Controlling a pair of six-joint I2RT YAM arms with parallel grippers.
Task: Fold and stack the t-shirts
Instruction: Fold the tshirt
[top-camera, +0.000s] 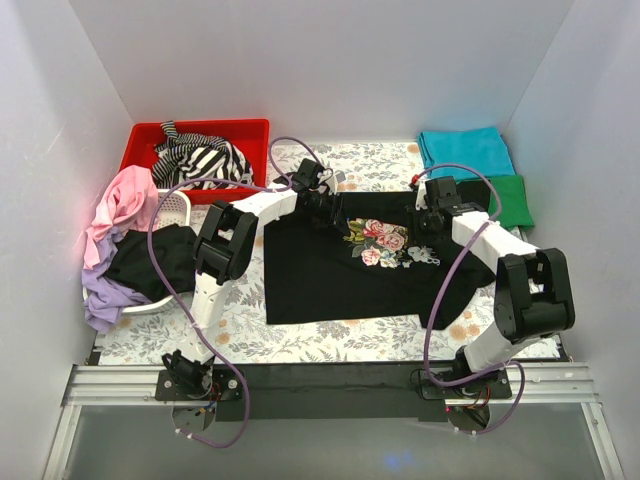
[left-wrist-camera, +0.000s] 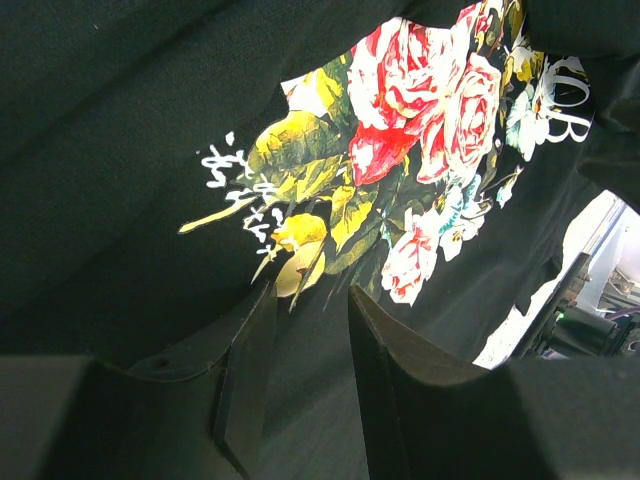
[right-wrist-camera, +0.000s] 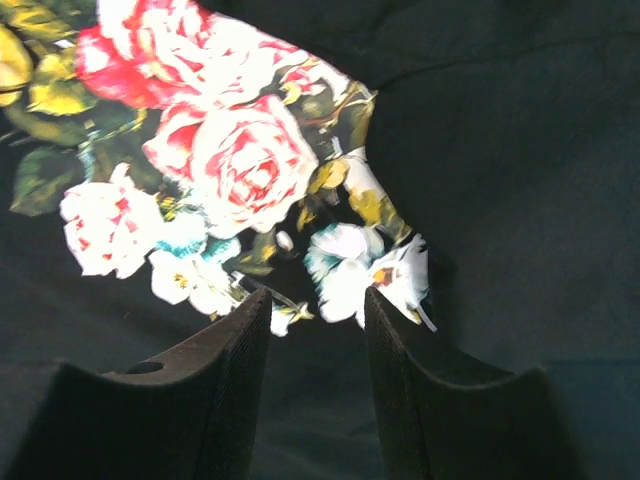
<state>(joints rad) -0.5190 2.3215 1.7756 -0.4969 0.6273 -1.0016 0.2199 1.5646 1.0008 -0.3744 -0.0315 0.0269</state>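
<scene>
Right of the flat-spread black cotton t-shirt with a rose print (top-camera: 320, 280), folded teal (top-camera: 465, 150) and green t-shirts (top-camera: 512, 200) look done, while pink (top-camera: 125, 200), lilac (top-camera: 100, 300) and striped tees (top-camera: 200, 160) wait to its left; the right gripper (right-wrist-camera: 317, 297) is spread over the print, and the left gripper (left-wrist-camera: 310, 295) is parted, though I cannot tell whether it is pinching cloth.

The black tee (top-camera: 340, 275), rose print up, lies spread flat centrally. Teal tee (top-camera: 465, 150) and green tee (top-camera: 515, 200) lie folded far right. Striped tee (top-camera: 200, 160), pink tee (top-camera: 122, 200) and lilac tee (top-camera: 100, 298) lie crumpled left.
</scene>
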